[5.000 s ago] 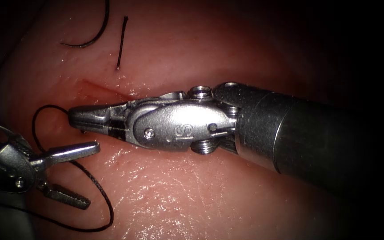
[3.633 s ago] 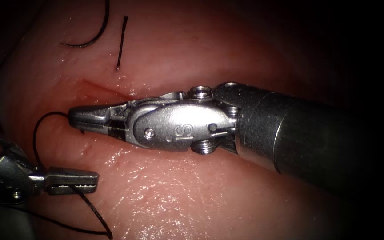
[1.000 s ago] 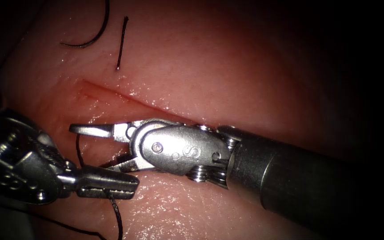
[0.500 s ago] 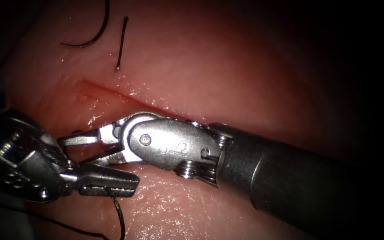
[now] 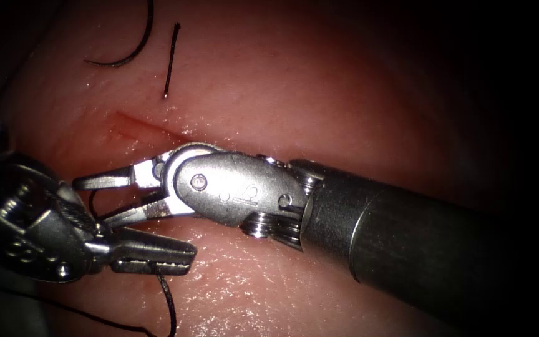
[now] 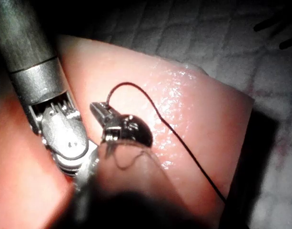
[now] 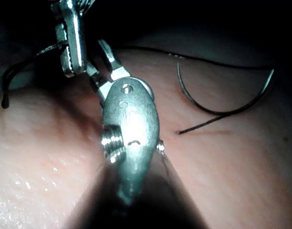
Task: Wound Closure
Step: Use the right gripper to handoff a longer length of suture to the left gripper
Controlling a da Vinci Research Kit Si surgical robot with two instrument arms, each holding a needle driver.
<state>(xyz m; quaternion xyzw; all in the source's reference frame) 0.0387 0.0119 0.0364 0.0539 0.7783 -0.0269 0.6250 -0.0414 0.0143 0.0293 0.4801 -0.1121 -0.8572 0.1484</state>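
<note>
From above, the left tool (image 5: 151,257) is clamped on the thread (image 5: 168,306) near the tissue's (image 5: 269,81) left edge. The right tool (image 5: 98,200) has its jaws apart by the cut (image 5: 148,128). The right wrist view shows the needle (image 7: 222,102) lying loose on the tissue.

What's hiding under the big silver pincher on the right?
Under the right tool lies the tissue and part of the cut. Its open jaws straddle the thread, held by the left tool. The rest of the cut is in plain view.
</note>
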